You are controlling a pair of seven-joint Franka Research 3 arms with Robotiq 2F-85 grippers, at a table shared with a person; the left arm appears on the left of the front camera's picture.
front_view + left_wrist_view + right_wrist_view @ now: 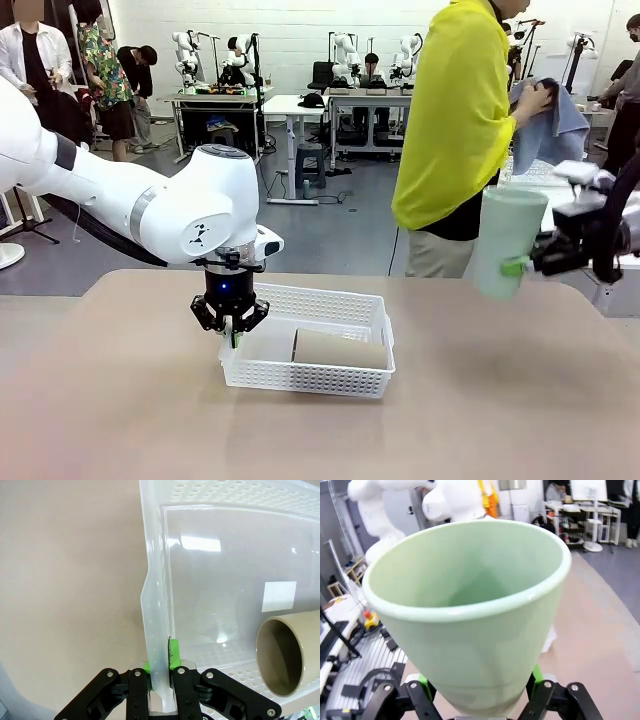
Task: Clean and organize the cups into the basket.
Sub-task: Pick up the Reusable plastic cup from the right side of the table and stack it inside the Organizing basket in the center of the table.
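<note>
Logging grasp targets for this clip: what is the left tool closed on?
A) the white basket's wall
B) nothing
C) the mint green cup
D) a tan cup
A: the left tool pinches the wall of the basket; the tan cup lies loose inside it, and the right tool holds the mint green cup.

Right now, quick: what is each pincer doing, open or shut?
Left pincer: shut on the side wall of the basket.
Right pincer: closed around the mint green cup, held off the table.
</note>
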